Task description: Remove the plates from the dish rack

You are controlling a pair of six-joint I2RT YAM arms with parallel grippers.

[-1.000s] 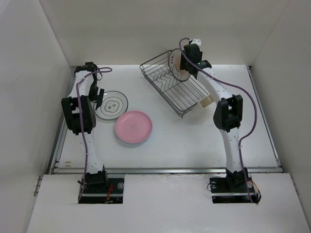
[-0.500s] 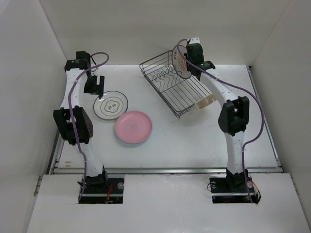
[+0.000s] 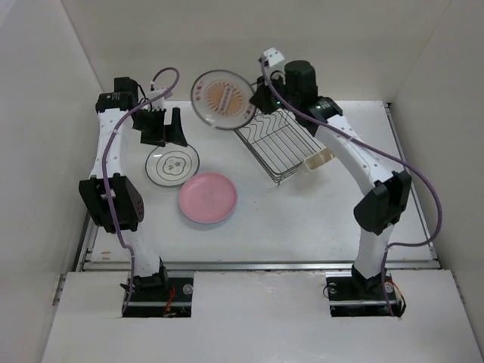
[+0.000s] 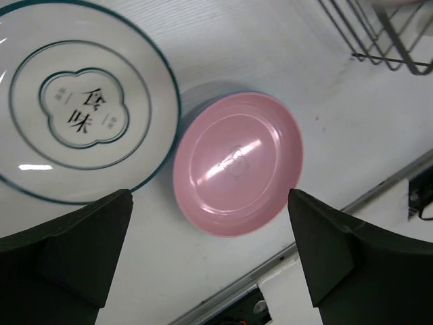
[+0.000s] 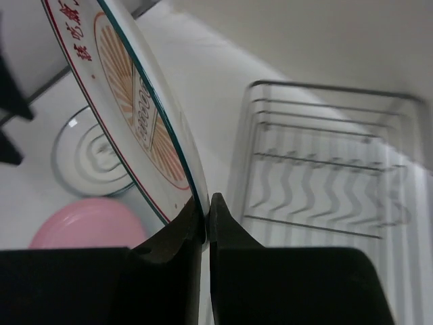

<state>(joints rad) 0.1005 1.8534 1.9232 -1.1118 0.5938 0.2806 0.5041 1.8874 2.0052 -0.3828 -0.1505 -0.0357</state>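
My right gripper [image 3: 259, 98] is shut on the rim of the orange-sunburst plate [image 3: 223, 99], held in the air left of the dish rack [image 3: 280, 144]. In the right wrist view the plate [image 5: 135, 115] rises tilted from the closed gripper [image 5: 207, 211], with the rack [image 5: 325, 169] behind, holding no plates that I can see. A white plate with dark rings [image 3: 172, 164] and a pink plate [image 3: 208, 197] lie flat on the table. My left gripper [image 3: 163, 125] hangs open above the white plate; its wrist view shows the white plate [image 4: 81, 101] and the pink plate [image 4: 237, 162] below.
A small cream cup [image 3: 319, 159] sits at the rack's near right end. White walls enclose the table on the left, back and right. A metal rail [image 3: 257, 264] runs along the table's near edge.
The right gripper closed on the sunburst plate and lifted it out of the rack, carrying it up and left. The left arm rose from the white plate and its gripper opened wider.
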